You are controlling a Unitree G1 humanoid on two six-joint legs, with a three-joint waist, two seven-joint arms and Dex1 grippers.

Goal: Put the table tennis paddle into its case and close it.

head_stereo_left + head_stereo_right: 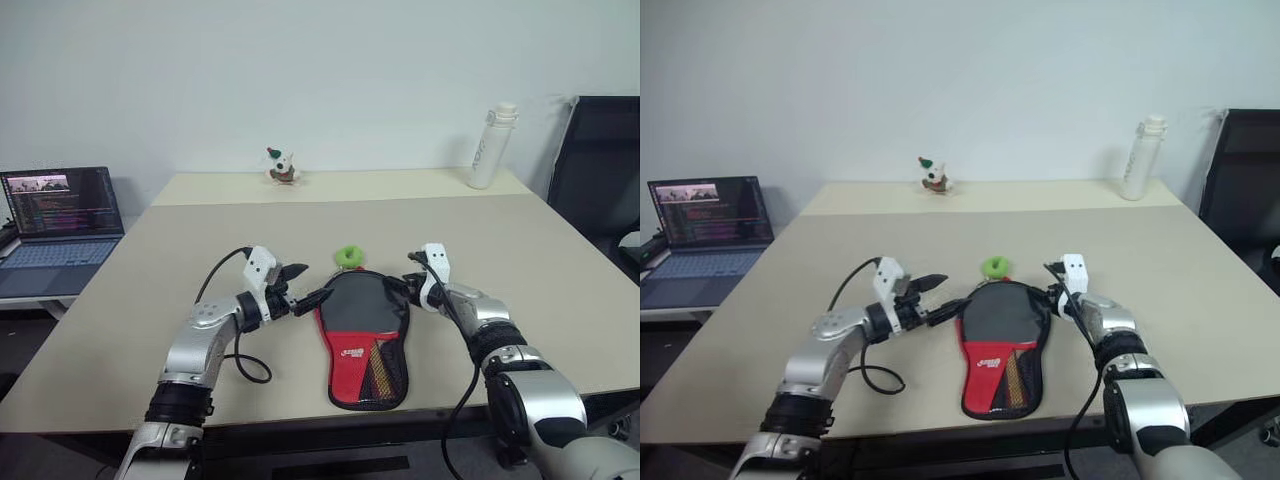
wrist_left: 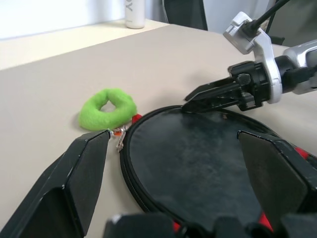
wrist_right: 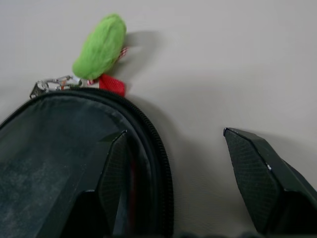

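Lying flat near the table's (image 1: 560,260) front edge, your case (image 1: 365,340) shows a dusty black round head, a red-and-black mesh handle end and a green tag (image 1: 349,257). Your left gripper (image 1: 308,284) and right gripper (image 1: 410,272) flank its head, jaws spread, holding nothing.

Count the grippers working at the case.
2. The left gripper stands open at the left edge of the case; the right gripper stands open at its upper right edge, by the green tag.
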